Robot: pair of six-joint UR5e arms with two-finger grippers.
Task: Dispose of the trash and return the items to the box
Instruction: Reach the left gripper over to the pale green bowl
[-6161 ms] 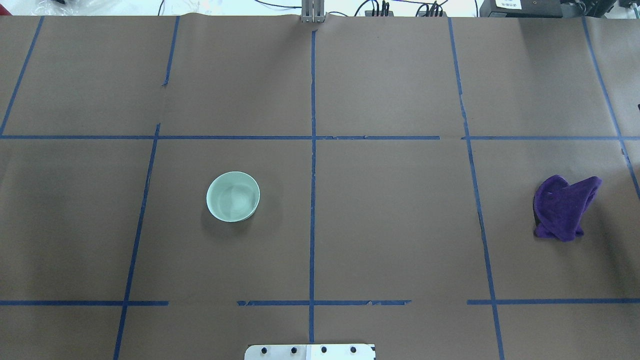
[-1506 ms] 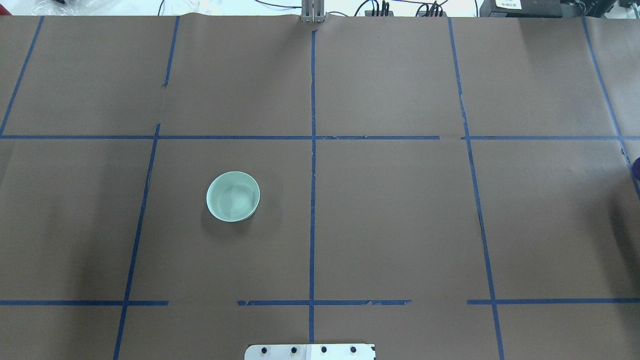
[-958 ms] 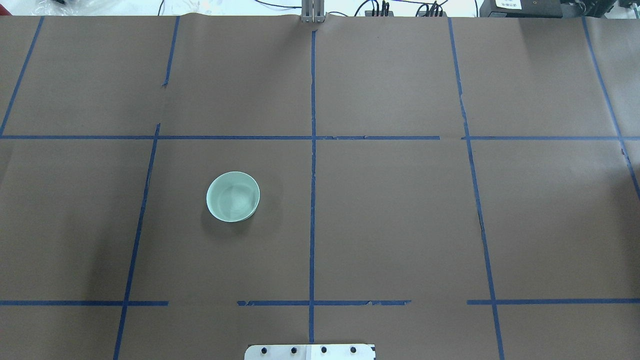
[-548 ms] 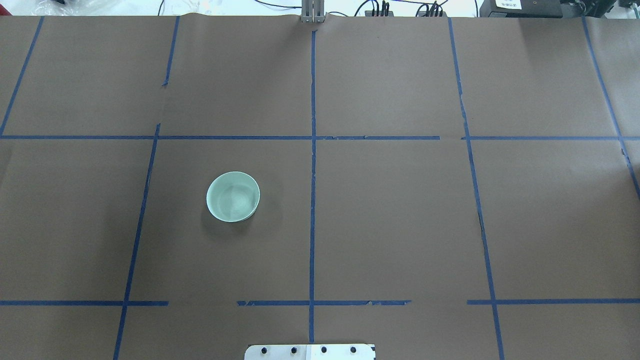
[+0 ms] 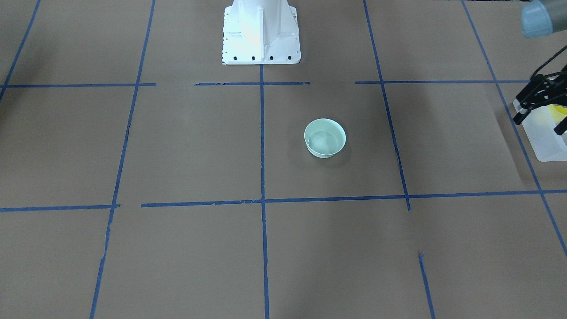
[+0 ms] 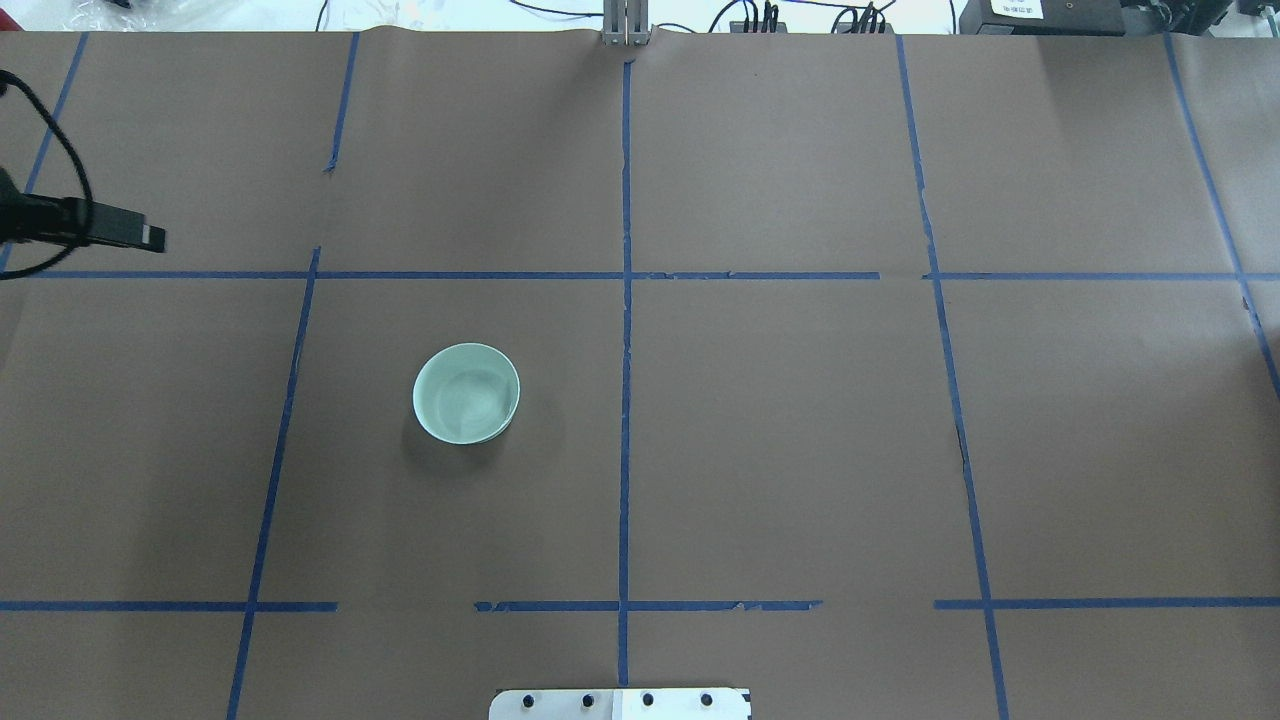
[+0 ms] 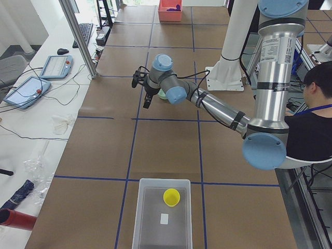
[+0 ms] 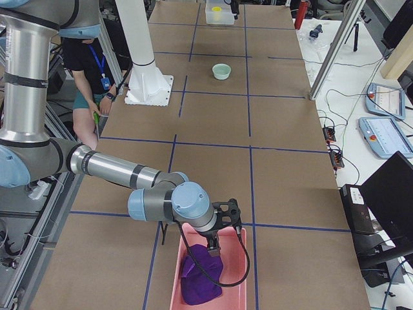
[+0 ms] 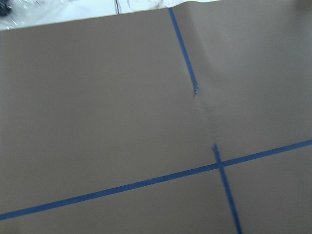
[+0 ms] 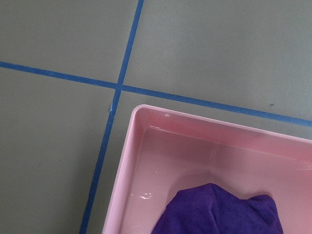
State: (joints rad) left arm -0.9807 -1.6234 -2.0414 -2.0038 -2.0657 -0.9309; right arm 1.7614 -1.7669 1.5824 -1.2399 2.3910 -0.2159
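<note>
Now, bowl position: the round pale mint-green bowl [image 6: 466, 393] stands upright and looks empty on the brown paper table cover [image 6: 800, 450], left of the centre tape line in the overhead view and apart from both arms.
Bowl from the fingers: in the overhead view the bowl lies at about 4 o'clock from your left gripper [image 5: 537, 125], well apart. It is round, so you have no long axis to line up with.
Left fingers: they are spread, hold nothing and hang above the table.
Nearer arm: the left, as I judge it. The right gripper [image 8: 216, 240] hangs over the pink tray at the opposite end of the table.
Right fingers: they are spread too, as the side view shows.
Box: the translucent frosted-white rectangular plastic bin [image 7: 136, 223] sits at the robot's left end of the table, at roughly 9 o'clock from the bowl. It holds the small yellow plastic tumbler cup [image 7: 171, 197], upright, with a small white label [image 7: 164, 219] beside it.
Pink tray: the shallow pink plastic tray [image 10: 141, 146] holds the crumpled purple cloth [image 10: 219, 209].
Step in hand: probably fetching the bowl, the one item not yet in the bin or the tray.
</note>
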